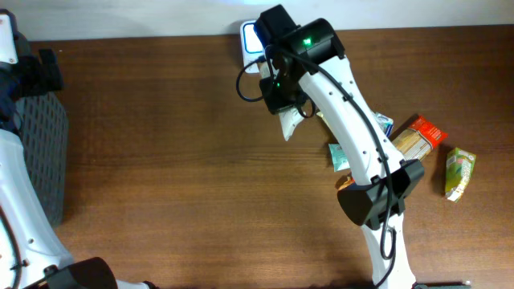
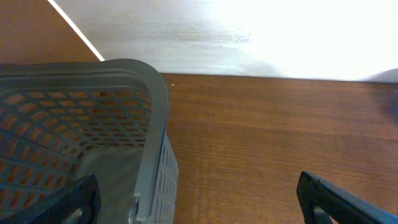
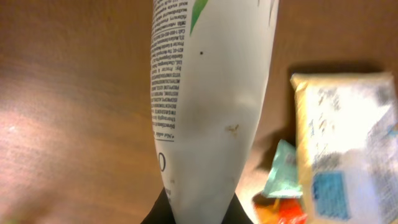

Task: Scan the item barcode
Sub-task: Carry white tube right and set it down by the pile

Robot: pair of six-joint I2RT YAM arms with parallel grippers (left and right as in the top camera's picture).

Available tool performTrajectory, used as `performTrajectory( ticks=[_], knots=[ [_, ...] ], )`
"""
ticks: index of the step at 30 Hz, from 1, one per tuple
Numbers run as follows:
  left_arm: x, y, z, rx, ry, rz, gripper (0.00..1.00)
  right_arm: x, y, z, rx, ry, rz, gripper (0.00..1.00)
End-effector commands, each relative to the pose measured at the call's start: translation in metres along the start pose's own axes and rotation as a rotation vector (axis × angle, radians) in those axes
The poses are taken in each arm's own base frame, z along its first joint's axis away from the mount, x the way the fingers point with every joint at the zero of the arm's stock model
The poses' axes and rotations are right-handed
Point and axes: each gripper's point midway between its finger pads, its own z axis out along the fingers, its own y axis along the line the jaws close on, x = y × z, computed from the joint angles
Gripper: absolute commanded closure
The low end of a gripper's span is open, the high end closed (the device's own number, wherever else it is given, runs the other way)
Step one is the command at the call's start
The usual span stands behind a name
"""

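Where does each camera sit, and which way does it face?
Overhead: above the table, facing down; both arms show.
Left wrist: low beside the basket, facing across the table; open left claw tips show.
Right wrist: looks along the held tube toward the table; right claw barely shows.
Shared: overhead and left wrist both see the basket.

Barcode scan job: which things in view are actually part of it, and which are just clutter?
In the job:
- white tube, clamped in the right gripper
- white-and-blue device at the table's far edge, probably the scanner

Lying about:
- grey basket
- green pouch
- orange-red pack
- teal packet
- left gripper, open, empty
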Motion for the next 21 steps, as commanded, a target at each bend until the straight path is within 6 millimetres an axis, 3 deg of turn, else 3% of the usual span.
performTrajectory(
  ticks=[1, 3, 6, 8, 11, 15, 16, 17, 19, 21],
  knots=[
    [-0.006, 0.0, -0.008, -0.004, -0.022, 0.019, 0.01, 0.005, 0.0, 0.001, -0.013, 0.025, 0.102, 0.96],
    [-0.006, 0.0, -0.008, -0.004, -0.023, 0.019, 0.01, 0.014, -0.006, 0.015, 0.008, 0.084, 0.136, 0.96],
    [-0.006, 0.0, -0.008, -0.003, -0.022, 0.018, 0.01, 0.048, -0.017, 0.06, 0.054, 0.261, 0.148, 0.96],
    [-0.006, 0.0, -0.008, -0.004, -0.022, 0.018, 0.01, 0.053, -0.018, 0.083, 0.064, 0.284, 0.148, 0.96],
    [-0.006, 0.0, -0.008, -0.004, -0.022, 0.018, 0.01, 0.066, -0.027, 0.093, 0.119, 0.329, 0.138, 0.96],
    [-0.006, 0.0, -0.008, -0.004, -0.022, 0.019, 0.01, 0.106, -0.04, 0.093, 0.202, 0.492, 0.132, 0.93],
    [-0.006, 0.0, -0.008, -0.004, -0.022, 0.018, 0.01, 0.114, -0.042, 0.097, 0.211, 0.525, 0.128, 0.8],
    [-0.006, 0.0, -0.008, -0.004, -0.022, 0.018, 0.01, 0.122, -0.043, 0.101, 0.218, 0.557, 0.122, 0.58],
    [-0.006, 0.0, -0.008, -0.004, -0.022, 0.018, 0.01, 0.123, -0.043, 0.099, 0.214, 0.555, 0.115, 0.34],
    [-0.006, 0.0, -0.008, -0.004, -0.022, 0.018, 0.01, 0.112, -0.042, 0.085, 0.192, 0.495, 0.094, 0.25]
  ],
)
